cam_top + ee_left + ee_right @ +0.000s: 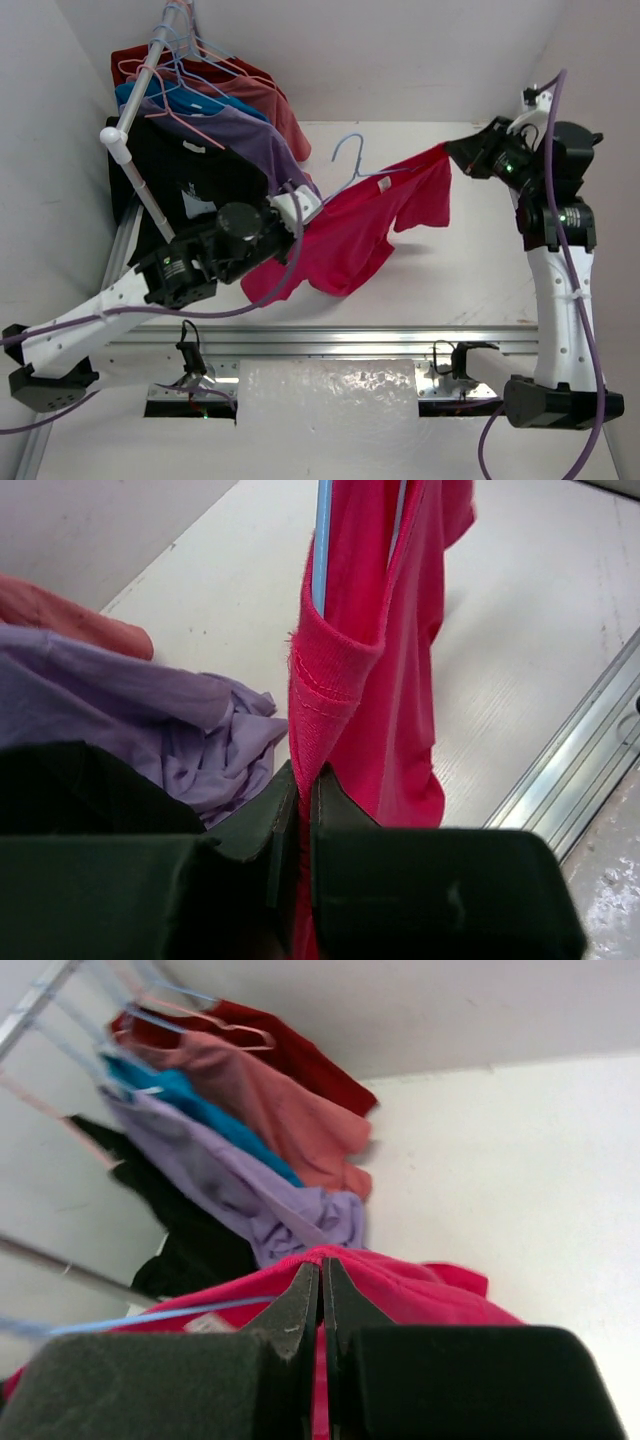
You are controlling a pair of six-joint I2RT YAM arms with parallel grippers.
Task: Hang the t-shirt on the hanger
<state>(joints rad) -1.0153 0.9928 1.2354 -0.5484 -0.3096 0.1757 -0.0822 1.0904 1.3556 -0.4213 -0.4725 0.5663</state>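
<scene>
A: So, from overhead, where's the t-shirt [350, 235]?
B: Strung over the middle of the table [480, 290], between left gripper [308, 205] and right gripper [450, 152]. The hanger [350, 150] hook sticks out by its collar, toward the far edge.
A: Left wrist?
B: Jaws clamped on a hemmed edge; blue wire runs into the cloth above.
A: Right wrist?
B: Jaws pinched tight on red cloth, wire running off left.

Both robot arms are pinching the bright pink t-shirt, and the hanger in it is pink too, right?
No. The left fingers and right fingers do pinch the t-shirt, but the hanger is light blue, not pink. The left wrist view shows it.
</scene>
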